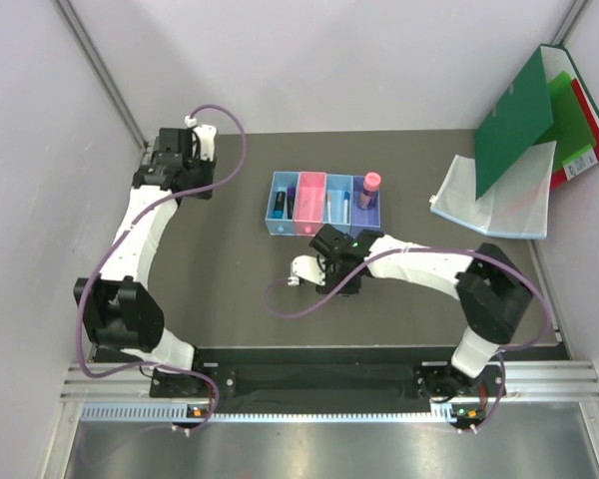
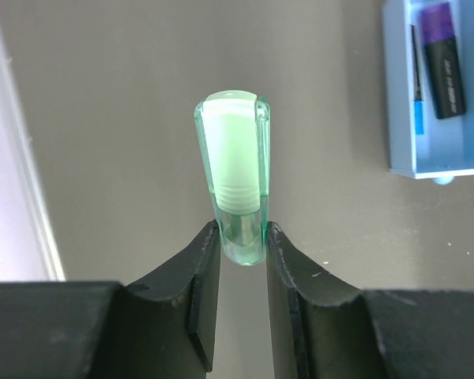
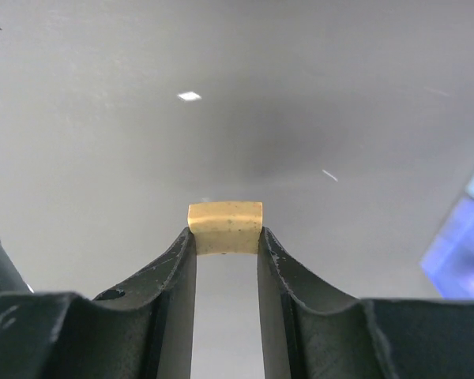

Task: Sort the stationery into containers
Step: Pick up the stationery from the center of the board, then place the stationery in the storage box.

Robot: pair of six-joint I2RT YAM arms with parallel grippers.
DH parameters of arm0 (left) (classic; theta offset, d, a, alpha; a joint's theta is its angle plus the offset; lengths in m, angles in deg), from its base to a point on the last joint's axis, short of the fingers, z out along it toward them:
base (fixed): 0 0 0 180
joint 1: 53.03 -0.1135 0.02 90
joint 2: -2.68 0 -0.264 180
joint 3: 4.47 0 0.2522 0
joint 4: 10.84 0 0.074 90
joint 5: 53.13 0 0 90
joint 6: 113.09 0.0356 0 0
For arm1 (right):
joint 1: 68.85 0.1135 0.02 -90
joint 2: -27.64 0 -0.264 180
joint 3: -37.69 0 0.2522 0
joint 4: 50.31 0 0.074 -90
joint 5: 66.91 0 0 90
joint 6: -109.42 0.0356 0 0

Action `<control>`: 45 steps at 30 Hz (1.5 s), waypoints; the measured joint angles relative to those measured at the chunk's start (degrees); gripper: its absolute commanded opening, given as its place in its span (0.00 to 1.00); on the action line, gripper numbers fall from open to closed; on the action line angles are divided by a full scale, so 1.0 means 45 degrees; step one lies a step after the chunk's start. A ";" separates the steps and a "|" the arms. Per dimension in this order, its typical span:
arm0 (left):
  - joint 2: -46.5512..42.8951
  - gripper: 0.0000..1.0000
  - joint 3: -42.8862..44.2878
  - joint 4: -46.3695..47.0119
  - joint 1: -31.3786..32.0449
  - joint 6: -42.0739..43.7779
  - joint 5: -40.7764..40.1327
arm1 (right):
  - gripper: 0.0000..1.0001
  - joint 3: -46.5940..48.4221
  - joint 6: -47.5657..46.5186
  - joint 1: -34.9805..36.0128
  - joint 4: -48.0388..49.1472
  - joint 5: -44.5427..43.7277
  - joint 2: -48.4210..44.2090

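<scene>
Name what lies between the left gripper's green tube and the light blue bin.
Only bare table separates green tube and light blue bin, per the left wrist view.

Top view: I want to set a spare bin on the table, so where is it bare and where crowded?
Bare: the table between the left arm and the bins, and the strip behind the bins. Crowded: just in front of the bins, where the right gripper holds a small block, and the far right corner with the folders.
</scene>
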 measured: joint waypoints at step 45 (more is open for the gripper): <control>0.8786 0.08 0.5134 0.1336 0.5411 -0.1467 0.1399 | 0.12 0.1457 0.1253 -0.2346 0.1462 -0.4469 -0.4600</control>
